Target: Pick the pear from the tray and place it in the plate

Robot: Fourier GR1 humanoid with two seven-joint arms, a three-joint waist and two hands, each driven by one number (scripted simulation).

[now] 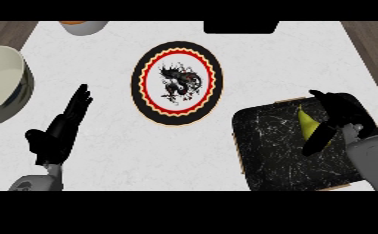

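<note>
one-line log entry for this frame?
phase: grasp | right hand: curled on pear, over tray | left hand: open, resting | plate: no pear

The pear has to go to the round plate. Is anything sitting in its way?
Nothing visible blocks it. The pear lies on the black tray with the right hand curled round it. The plate sits to its left, and only bare white counter lies between. The left hand rests open, off to the side.

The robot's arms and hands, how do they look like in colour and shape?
Both hands are black, with slender fingers and a thumb: the left hand, the right hand. Each sits on a smooth, rounded grey forearm. No cables or sleeves show.
</note>
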